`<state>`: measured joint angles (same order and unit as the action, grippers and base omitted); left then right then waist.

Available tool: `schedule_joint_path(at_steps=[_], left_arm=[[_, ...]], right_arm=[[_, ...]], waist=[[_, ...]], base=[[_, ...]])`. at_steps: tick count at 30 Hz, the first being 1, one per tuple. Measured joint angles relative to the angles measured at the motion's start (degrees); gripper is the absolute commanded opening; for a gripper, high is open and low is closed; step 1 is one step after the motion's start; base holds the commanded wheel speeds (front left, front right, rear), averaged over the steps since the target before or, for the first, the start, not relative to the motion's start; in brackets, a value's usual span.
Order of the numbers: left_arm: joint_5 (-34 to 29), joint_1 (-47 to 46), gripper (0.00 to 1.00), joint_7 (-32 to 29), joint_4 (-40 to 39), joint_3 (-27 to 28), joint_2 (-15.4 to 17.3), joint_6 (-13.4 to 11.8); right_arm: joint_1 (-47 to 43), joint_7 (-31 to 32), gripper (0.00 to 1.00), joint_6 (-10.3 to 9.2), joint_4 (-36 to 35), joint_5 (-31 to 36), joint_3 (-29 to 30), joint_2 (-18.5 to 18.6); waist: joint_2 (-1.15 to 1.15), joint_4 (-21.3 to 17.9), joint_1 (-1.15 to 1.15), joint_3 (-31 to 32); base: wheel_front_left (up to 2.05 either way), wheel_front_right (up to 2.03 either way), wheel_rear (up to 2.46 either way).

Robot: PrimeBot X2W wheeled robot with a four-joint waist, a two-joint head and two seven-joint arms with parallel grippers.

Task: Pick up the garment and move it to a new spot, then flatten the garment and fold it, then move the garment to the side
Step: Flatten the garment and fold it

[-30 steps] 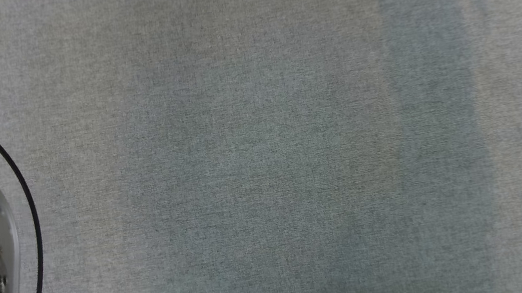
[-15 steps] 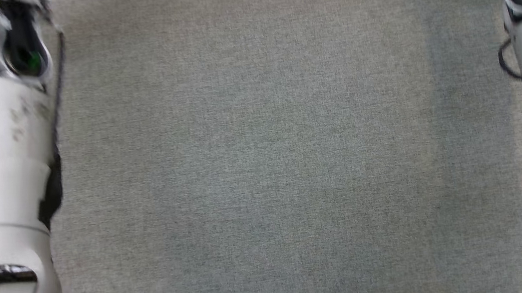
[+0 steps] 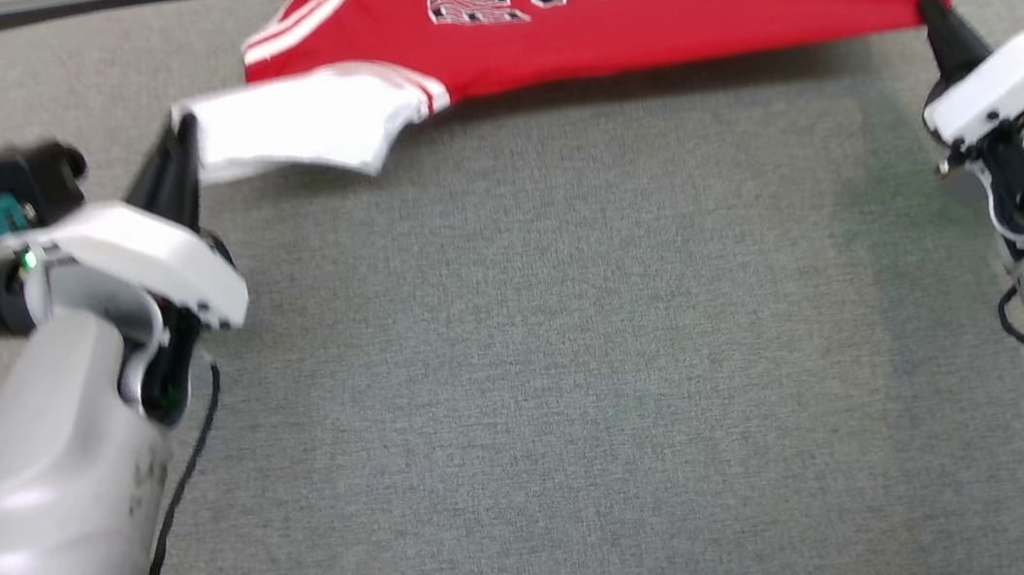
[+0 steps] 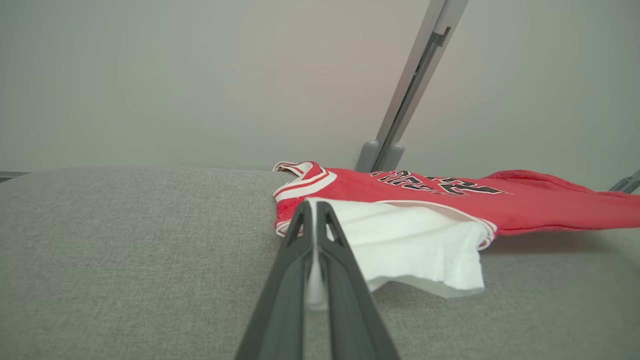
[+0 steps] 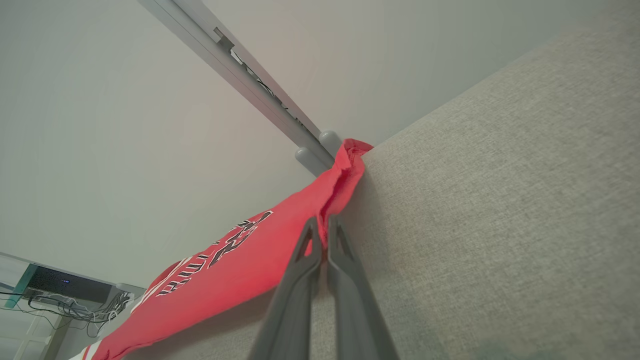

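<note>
We look up now: garment shows. Our left gripper, right gripper pinch its ends, stretched over surface. Flatten next.

garment: red jersey, number 23, one end showing white
left gripper: clamped on garment's white corner
right gripper: clamped on garment's red corner
table: grey fabric, beneath garment

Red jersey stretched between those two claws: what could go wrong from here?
The left gripper pinches only the thin edge of a white flap of the red number-23 basketball jersey; it could slip out. The right gripper holds a bunched corner, so the cloth may land wrinkled on the grey padded table.
</note>
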<state>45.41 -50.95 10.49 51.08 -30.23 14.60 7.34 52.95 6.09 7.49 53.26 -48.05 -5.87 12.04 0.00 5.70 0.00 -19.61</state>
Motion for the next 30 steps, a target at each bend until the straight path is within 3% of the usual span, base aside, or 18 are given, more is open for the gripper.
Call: schedule_joint_path(at_steps=[7, 17, 30], left_arm=[[3.69, 8.08, 0.0, -0.89, -4.7, -7.87, 4.68, 0.08], [8.2, 12.46, 0.0, -3.7, -10.81, -17.16, 10.5, 0.09], [18.94, 18.02, 0.0, -12.52, -26.13, -30.47, 23.52, 0.09]], right_arm=[[-4.71, 2.36, 0.0, 0.01, 0.86, -2.04, -3.38, 1.04], [-9.4, 7.1, 0.0, 0.01, 0.94, -4.45, -7.05, 3.82], [-17.58, 18.47, 0.0, 0.01, -4.08, -10.25, -12.12, 8.01]], waist=[[0.0, -0.3, 0.0, 5.03], [0.0, -0.45, 0.0, 9.98], [0.0, -0.38, 0.0, 14.74]], base=[[0.0, 0.0, 0.0], [0.0, 0.0, 0.0], [0.0, 0.0, 0.0]])
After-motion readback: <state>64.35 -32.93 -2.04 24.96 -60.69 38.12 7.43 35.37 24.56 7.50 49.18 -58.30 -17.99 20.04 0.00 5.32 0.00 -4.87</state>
